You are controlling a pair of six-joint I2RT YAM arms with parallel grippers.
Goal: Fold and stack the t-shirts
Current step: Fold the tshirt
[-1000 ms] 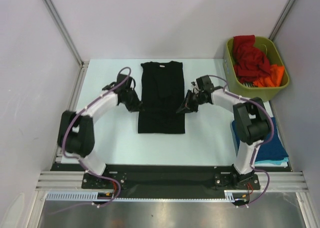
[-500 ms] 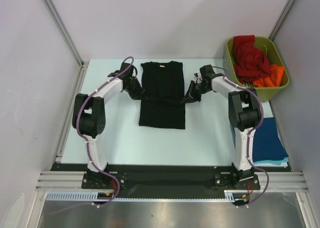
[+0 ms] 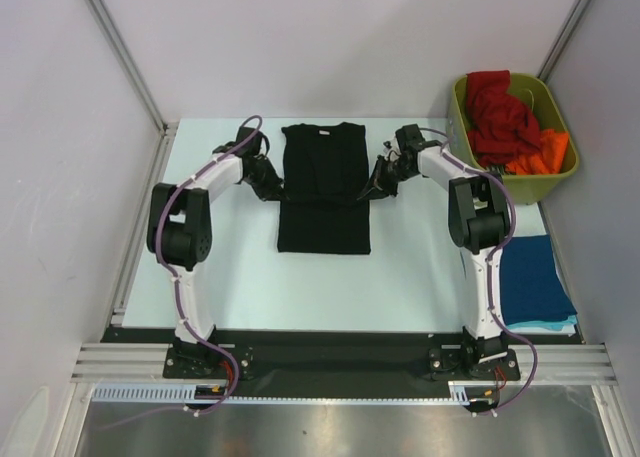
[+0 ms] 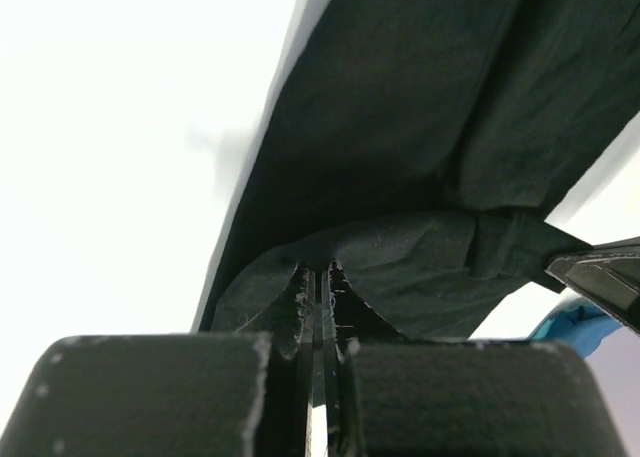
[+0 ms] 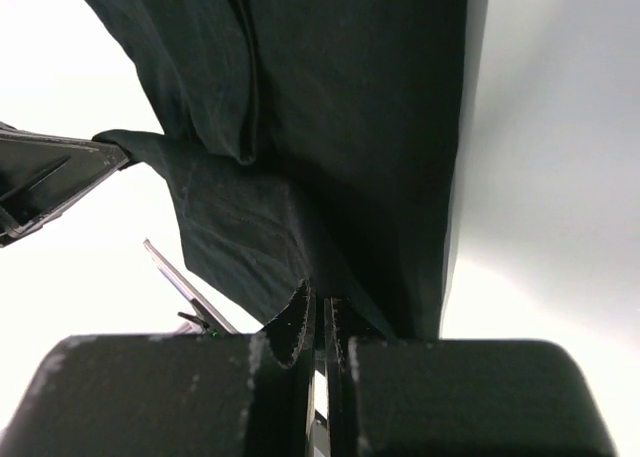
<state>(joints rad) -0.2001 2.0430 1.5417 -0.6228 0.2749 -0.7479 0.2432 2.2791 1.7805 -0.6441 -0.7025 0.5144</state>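
Note:
A black t-shirt lies on the pale table, folded into a narrow long strip with the collar at the far end. My left gripper is shut on its left edge about midway along; the cloth is pinched in the left wrist view. My right gripper is shut on the right edge opposite; the cloth is also pinched in the right wrist view. The held mid part is lifted and pulled toward the collar. Red t-shirts and an orange t-shirt lie in the bin. A dark blue t-shirt lies folded on a teal one.
The olive-green bin stands at the far right corner of the table. The folded stack sits at the right near edge. Grey walls and metal posts close in the table at the back and sides.
Both grippers have moved away from me toward the collar, carrying the shirt's side edges. The shirt's near hem has drawn farther up the table.

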